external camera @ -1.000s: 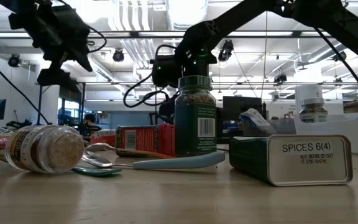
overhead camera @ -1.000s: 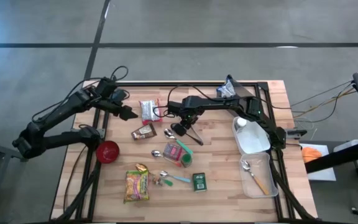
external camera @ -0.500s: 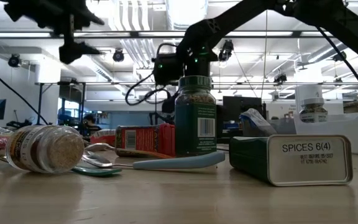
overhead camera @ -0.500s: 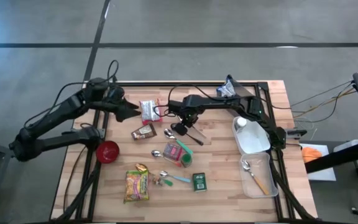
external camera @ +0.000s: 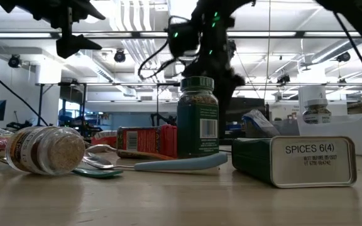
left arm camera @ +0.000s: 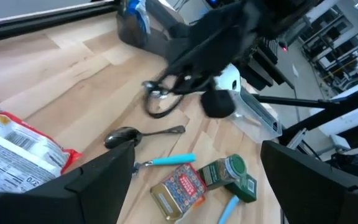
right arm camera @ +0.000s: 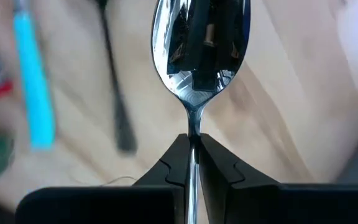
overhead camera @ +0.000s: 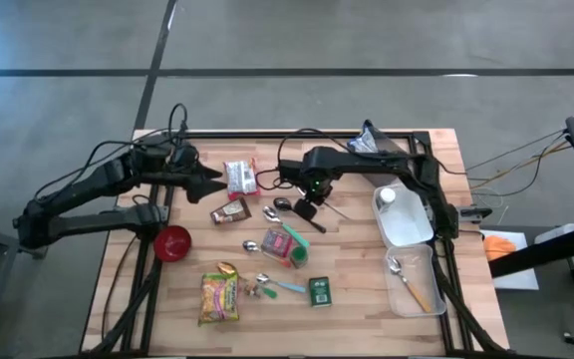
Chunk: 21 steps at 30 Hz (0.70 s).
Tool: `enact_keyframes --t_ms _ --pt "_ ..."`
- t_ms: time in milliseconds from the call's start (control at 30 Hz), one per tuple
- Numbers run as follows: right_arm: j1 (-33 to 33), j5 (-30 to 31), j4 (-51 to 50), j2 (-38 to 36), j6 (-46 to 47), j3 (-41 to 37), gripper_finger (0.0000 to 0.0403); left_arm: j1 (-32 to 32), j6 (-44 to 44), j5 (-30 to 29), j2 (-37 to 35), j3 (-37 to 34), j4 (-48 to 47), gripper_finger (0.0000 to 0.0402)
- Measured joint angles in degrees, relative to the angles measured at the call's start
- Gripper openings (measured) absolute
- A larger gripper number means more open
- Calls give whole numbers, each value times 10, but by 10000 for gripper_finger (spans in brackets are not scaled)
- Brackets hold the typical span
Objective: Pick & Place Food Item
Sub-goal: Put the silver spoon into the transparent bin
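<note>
High view, right hand [overhead camera: 305,207]: over the middle of the bench [overhead camera: 367,259], closed on a metal spoon [overhead camera: 285,203] whose bowl points toward the left arm.
High view, left hand [overhead camera: 207,182]: over the bench's left part, just beside a white and red snack packet [overhead camera: 238,178], fingers spread, nothing between them.
High view, other items: brown packet [overhead camera: 230,211], red bowl [overhead camera: 172,243], yellow noodle packet [overhead camera: 219,295], red tin [overhead camera: 277,242], green spice tin [overhead camera: 319,290], white tray [overhead camera: 403,216], clear container [overhead camera: 411,279] with cutlery inside.

Low view, foreground: green spice jar [external camera: 197,117] upright near the middle; a clear bottle [external camera: 43,149] of pale grains lying on its side; green tin [external camera: 293,160] marked SPICES on its side; a blue-handled spoon [external camera: 151,165] flat on the bench.
Low view, arms: both dark arms hang above the items; the right hand's grip is blurred here.

Left wrist view, own fingers [left arm camera: 92,180]: wide apart, empty.
Left wrist view, beyond: the right arm carrying the spoon [left arm camera: 158,98] above the wood; another spoon [left arm camera: 140,135] lying flat; part of the snack packet [left arm camera: 14,146]; the red tin [left arm camera: 179,190] beside the spice jar [left arm camera: 230,176].

Right wrist view, own fingers [right arm camera: 176,163]: pressed together on the spoon handle, its shiny bowl [right arm camera: 200,43] straight ahead, clear of the bench.
Right wrist view, beneath: a blurred blue handle [right arm camera: 32,81] and a dark utensil handle [right arm camera: 115,93].
</note>
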Motion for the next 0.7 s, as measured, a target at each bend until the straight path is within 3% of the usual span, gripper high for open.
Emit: enact_keyframes --t_ms 133,333,700 --pt "25 -9 -27 -54 11 -10 15 -4 -6 0 -2 0 3 350" --pt "57 -11 -31 -166 109 -67 15 -4 -6 6 0 0 18 350" --pt "181 -11 -11 -382 388 -291 14 -4 6 41 1 0 132 350"
